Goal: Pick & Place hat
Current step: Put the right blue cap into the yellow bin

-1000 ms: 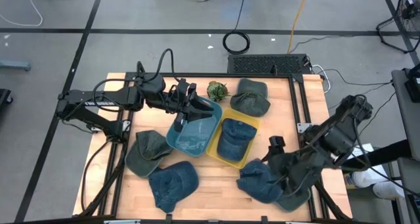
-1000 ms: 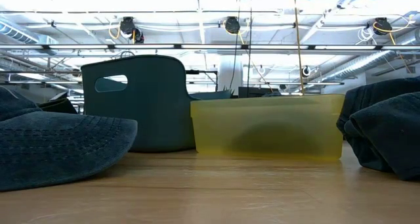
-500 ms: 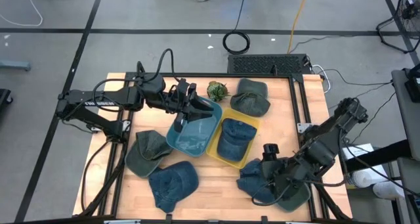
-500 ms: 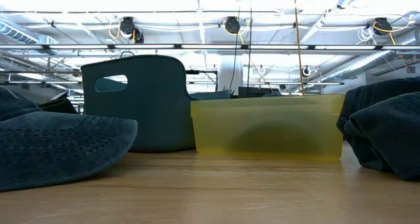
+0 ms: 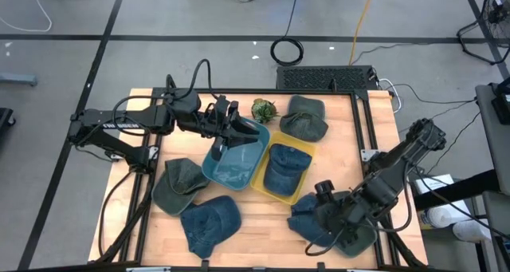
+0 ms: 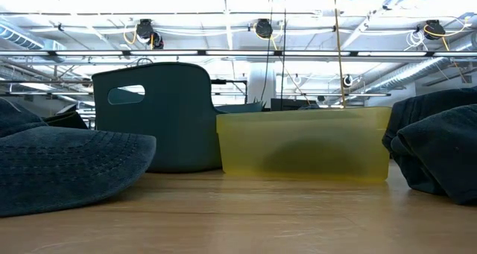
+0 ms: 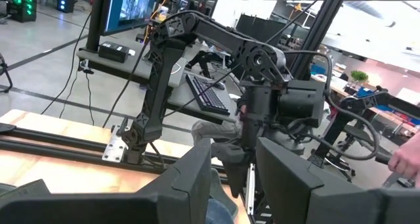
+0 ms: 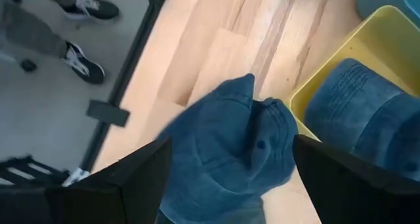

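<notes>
Right claw (image 5: 321,206): hung low over the bench (image 5: 263,216), fingers spread wide with nothing between them.
Blue hat (image 8: 226,152): lay crumpled directly beneath the right claw, between its two fingers as seen from the wrist; soft denim, folded on itself, a button on its crown.
Yellow bin (image 5: 261,180): just beyond the right claw, with another blue denim hat (image 5: 283,167) inside.
Left claw (image 5: 227,127): over the teal bin (image 5: 231,164), fingers part-way apart, gripping nothing visible.
</notes>
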